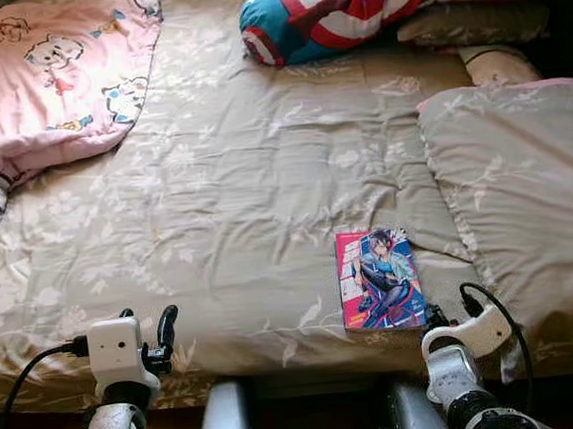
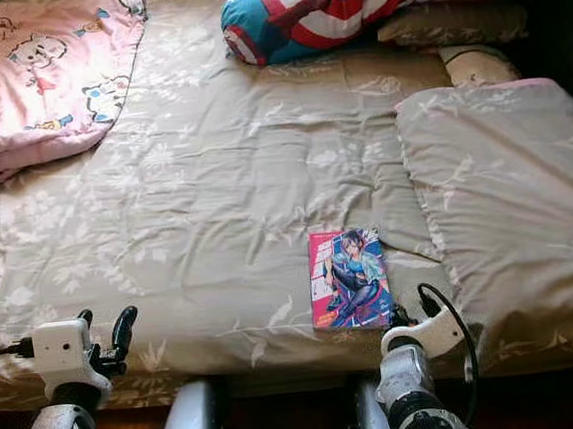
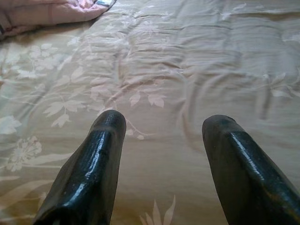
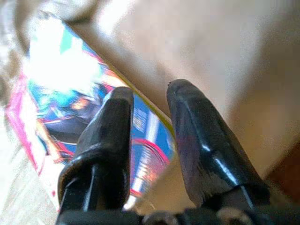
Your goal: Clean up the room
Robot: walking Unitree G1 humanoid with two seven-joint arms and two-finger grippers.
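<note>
Bed [image 1: 213, 181]: covered edge to edge by a tan sheet with a pale leaf-and-flower print, lightly creased across the middle.

Comic book [image 1: 379, 279]: lay flat on the sheet near the near edge of the bed, right of centre. Cover face up, pink border, a dark-haired figure in blue. Its right edge sat just beside the folded tan blanket.

Folded tan blanket [image 1: 522, 204]: same floral print as the sheet, occupied the right side of the bed.

Pink blanket [image 1: 43, 75]: cartoon-animal print, bunched at the far left corner, spilling toward the left edge.

Striped cushion [image 1: 348, 3]: red, white and blue, at the far end right of centre, with a tan pillow [image 1: 476, 22] on the near side of its right half.

Left gripper [image 1: 146, 327]: held raised over the near edge of the bed on the left, well apart from the comic book. Fingers [image 3: 101, 154] spread wide with bare sheet between them, grasping nothing.

Right gripper [image 4: 147, 98]: at the near edge of the bed, just at the comic book's near right corner. Its fingers [image 4: 112, 122] stood slightly parted over the cover, with the book's edge visible in the gap; released, nothing clamped.
</note>
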